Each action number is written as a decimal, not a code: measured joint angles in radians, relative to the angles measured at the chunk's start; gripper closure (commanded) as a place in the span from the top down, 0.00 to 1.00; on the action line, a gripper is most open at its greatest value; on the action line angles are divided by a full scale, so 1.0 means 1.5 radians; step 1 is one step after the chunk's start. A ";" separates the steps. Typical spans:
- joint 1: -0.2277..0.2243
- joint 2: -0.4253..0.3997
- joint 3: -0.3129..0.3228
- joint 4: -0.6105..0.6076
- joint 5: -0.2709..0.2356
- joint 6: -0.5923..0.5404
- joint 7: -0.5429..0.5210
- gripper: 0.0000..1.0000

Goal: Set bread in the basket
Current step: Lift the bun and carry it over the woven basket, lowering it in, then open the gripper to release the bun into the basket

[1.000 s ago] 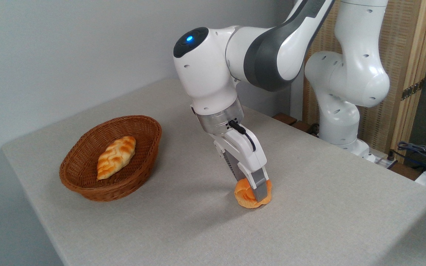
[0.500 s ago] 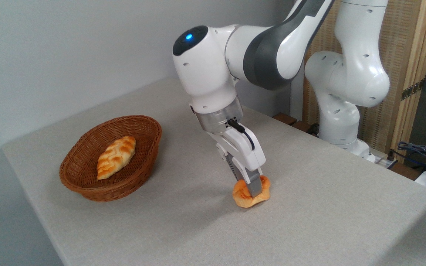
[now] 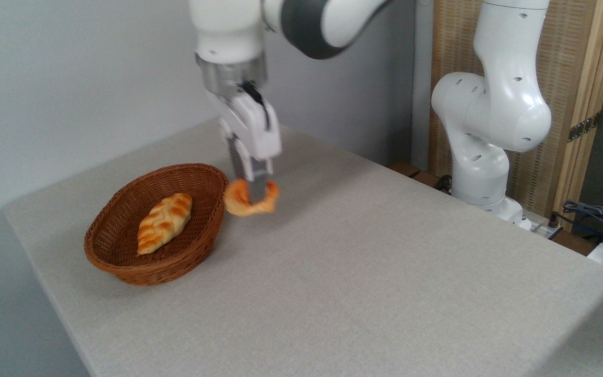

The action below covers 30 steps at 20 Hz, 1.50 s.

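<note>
1. Your gripper (image 3: 253, 192) has its fingers closed on the bread (image 3: 250, 200), held above the table (image 3: 385, 272).
2. The blurred bun seems just beside the basket (image 3: 123, 262) rim.
3. A striped loaf (image 3: 164, 222) lies inside.

A pale grey wall (image 3: 71, 78) backs the grey table (image 3: 385, 288), beside a wicker screen (image 3: 579, 94).

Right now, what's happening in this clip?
The robot arm's gripper is shut on a small orange bun, holding it in the air just right of the wicker basket, not yet over it. A pale striped loaf already lies inside the basket. The bun is motion-blurred, so it seems to be mid-carry.
</note>
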 measured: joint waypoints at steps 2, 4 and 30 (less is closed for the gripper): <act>-0.001 0.035 -0.044 0.037 -0.016 0.015 -0.072 0.39; -0.001 0.084 -0.087 0.075 -0.017 0.043 -0.152 0.41; 0.002 0.235 -0.192 0.127 -0.026 0.260 -0.394 1.00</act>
